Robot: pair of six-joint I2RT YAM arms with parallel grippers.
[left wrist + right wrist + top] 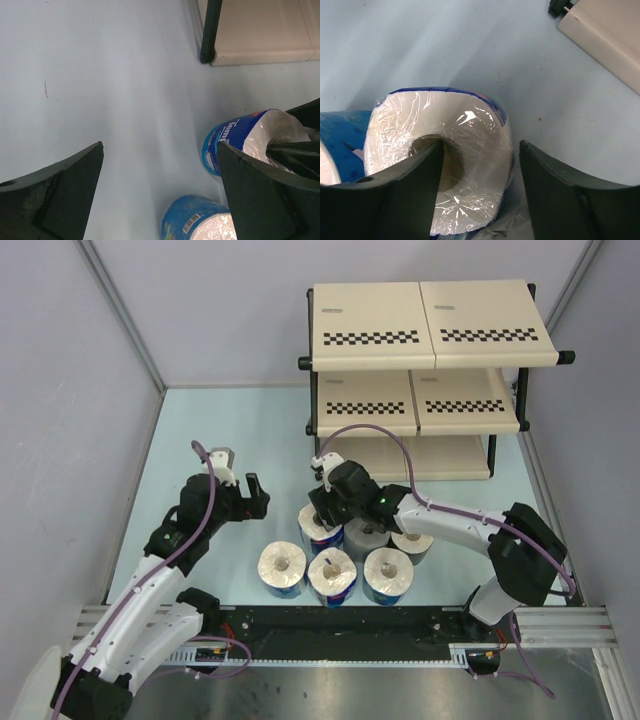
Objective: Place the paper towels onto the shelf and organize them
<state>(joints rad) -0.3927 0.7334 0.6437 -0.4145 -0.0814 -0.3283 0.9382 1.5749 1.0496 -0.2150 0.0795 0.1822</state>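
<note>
**Paper towels** (332, 577): six rolls bunched in two rows of three on the table (200, 430), near centre and just ahead of the arm bases. All stand on end, long axis vertical, cardboard cores opening upward. The front row is three white rolls in blue wrappers. The back row has a blue-wrapped roll at left, a grey roll (364, 534) in the middle, and a third at right partly under the right arm. Neighbours touch or nearly touch.

**Shelf** (430, 310): stands at the far right of the table, well apart from the rolls. It has three tiers, its long axis runs left to right, and its checkered front edges face the arms.

**Right gripper** (322, 506): points down onto the back-left roll (470, 120). In the wrist view one finger (405, 195) reaches into the core and the other stands outside the wrapped side, so the roll's wall sits between the jaws. The jaws are spread. A thin strip of table shows between the outer finger and the wrapper, and no squeeze on the paper is visible. The roll sits upright on the table.

**Left gripper** (255, 495): hangs above bare table to the left of the cluster, aimed toward the rolls. Its jaws are spread wide with nothing between them. Its wrist view catches the "Tempo" lettering on the back-left roll's blue wrapper. It also shows a second blue roll with a barcode label at the lower edge.
</note>
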